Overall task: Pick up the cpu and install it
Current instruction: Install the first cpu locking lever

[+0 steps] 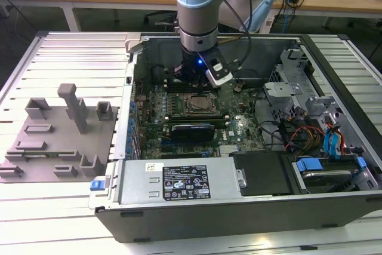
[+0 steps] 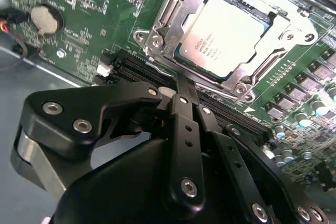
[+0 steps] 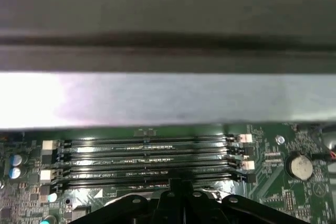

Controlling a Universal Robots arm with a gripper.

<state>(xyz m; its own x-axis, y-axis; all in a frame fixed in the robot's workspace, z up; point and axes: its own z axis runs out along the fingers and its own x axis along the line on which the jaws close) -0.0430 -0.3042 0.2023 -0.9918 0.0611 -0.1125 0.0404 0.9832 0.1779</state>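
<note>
the cpu [image 2: 226, 35] already lies flat in the socket frame [image 2: 157, 35] on the motherboard [image 2: 79, 3], pale top up. in the second wrist view the gripper [image 2: 181, 85] hangs just beside it over the memory slots [image 2: 136, 69], fingers pressed together and holding nothing

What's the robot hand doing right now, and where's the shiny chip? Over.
Gripper shut, holding nothing, low over the memory slots. Cpu sitting in the socket frame on the motherboard. Nothing blocking it. Over.
</note>
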